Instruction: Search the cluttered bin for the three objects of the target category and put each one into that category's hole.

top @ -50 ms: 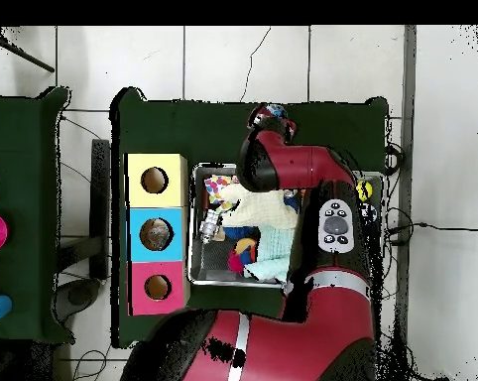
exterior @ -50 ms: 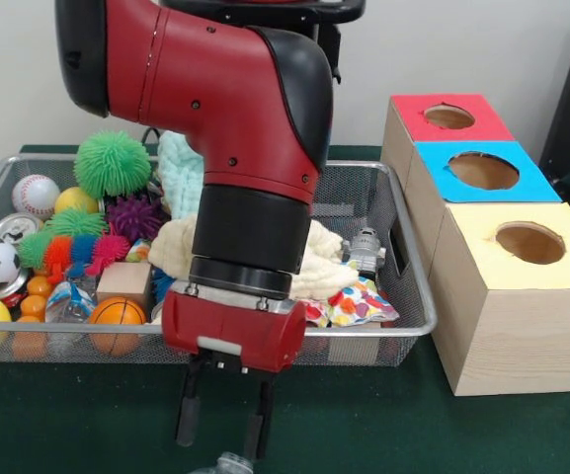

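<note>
Three holes logged, in the red box, blue box and yellow box. All stand off to one side of my gripper, beyond the bin's end wall, and I see nothing resting on them.

Gripper: hanging outside the wire bin, over green table on the bin's camera side. Fingers set apart, with a small greyish thing just beneath them, possibly a bottle; I cannot tell whether they grip it.

Bin behind gripper: balls, spiky toys, cloths, a small bottle. Deliveries confirmed: none visible. Sorting looks mostly ahead.
</note>
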Robot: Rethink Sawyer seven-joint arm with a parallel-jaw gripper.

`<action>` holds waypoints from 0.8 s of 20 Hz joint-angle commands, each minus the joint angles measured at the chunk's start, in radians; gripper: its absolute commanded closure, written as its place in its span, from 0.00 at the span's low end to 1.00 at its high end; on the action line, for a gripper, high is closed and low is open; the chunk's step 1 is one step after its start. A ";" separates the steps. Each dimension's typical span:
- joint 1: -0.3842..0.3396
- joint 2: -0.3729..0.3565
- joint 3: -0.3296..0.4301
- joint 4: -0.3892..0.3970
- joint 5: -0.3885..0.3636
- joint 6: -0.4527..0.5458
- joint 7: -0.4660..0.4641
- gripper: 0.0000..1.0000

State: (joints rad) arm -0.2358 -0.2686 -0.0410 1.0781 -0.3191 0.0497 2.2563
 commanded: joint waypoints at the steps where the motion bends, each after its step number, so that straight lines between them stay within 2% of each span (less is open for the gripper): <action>1: -0.026 0.025 0.049 0.018 -0.031 0.020 0.016 0.00; 16: -0.024 0.029 0.057 0.042 -0.029 -0.021 0.041 0.00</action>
State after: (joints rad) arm -0.2372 -0.2653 -0.0410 1.0780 -0.3191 0.0495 2.2563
